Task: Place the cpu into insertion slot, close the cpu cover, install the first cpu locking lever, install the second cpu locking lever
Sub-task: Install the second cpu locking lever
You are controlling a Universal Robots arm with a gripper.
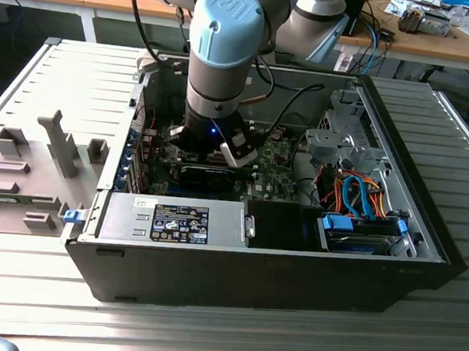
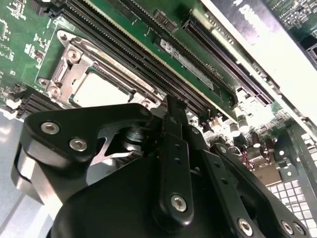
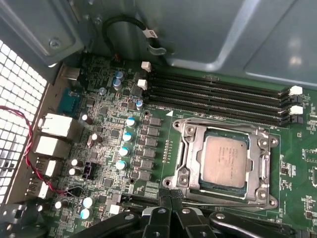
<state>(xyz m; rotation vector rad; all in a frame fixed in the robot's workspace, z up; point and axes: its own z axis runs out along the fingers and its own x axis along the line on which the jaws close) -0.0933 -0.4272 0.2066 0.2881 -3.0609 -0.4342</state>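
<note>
Case: open black computer case (image 1: 210, 279) on the ribbed grey desk (image 1: 222, 337).
Board: green motherboard (image 3: 124, 144) inside the case.
End effector: black end effector (image 2: 171, 116) just above the board, fingers together, holding nothing.
Cover: thin silver metal cpu cover (image 3: 190, 144) down over the socket.
Cpu: small silver-grey square cpu (image 3: 225, 159) seated inside the cover's window.

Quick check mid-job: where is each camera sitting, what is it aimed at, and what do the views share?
Exterior view: off the arm, above the open case, looking down; the arm's wrist shows.
First wrist view: on the arm, facing the motherboard; cpu seated under the cpu cover, gripper at the edge.
Second wrist view: on the arm, looking past the gripper.
Both wrist views share the cpu.
</note>
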